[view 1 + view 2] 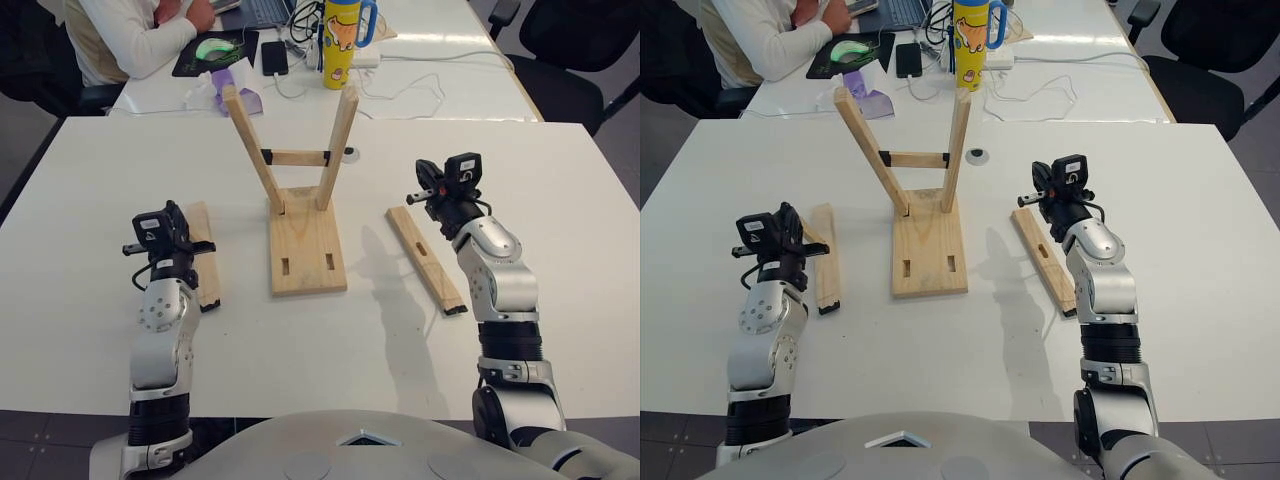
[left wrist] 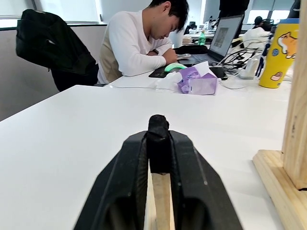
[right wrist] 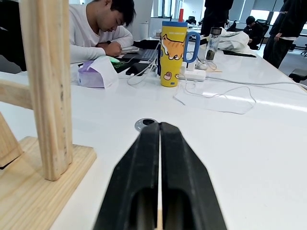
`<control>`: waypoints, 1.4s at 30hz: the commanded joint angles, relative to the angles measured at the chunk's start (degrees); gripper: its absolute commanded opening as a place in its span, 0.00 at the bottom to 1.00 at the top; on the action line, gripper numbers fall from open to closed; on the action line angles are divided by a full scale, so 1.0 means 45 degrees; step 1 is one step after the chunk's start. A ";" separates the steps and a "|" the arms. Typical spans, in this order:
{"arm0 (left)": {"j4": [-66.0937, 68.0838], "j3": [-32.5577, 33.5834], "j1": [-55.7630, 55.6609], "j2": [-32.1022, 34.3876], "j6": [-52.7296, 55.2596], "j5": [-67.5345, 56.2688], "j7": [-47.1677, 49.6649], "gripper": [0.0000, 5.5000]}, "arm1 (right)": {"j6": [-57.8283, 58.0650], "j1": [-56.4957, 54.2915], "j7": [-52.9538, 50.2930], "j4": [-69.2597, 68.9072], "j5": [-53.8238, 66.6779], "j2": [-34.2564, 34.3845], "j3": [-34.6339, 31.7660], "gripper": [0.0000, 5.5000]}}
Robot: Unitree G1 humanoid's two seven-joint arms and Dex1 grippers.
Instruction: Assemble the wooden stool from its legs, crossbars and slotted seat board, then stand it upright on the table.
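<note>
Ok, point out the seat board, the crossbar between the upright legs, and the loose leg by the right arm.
seat board (image 1: 305, 250), left eye view, bare top face.
crossbar (image 1: 298, 157), left eye view, mid-length.
loose leg (image 1: 430, 265), left eye view, mid-length.

place: office | white desks | laptop | mouse pad | swivel chair

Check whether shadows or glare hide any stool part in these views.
Left eye view: a soft shadow lies on the table between the seat board and the loose wooden piece on the right; neither is hidden. Right wrist view: bright glare streaks the far table, away from the stool parts.
</note>
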 commanded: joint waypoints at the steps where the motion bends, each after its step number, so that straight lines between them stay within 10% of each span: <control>1: 0.1802 0.0007 0.1449 -0.0216 0.0115 -0.0415 -0.1056 0.09 | -0.0031 -0.0047 -0.0046 -0.0041 -0.0008 -0.0007 -0.0097 0.00; 42: -0.3299 0.1655 -0.3332 0.2111 0.2199 -0.0090 -0.2507 0.23 | -0.0017 -0.0024 -0.0255 -0.0107 0.0008 0.0233 -0.0165 0.00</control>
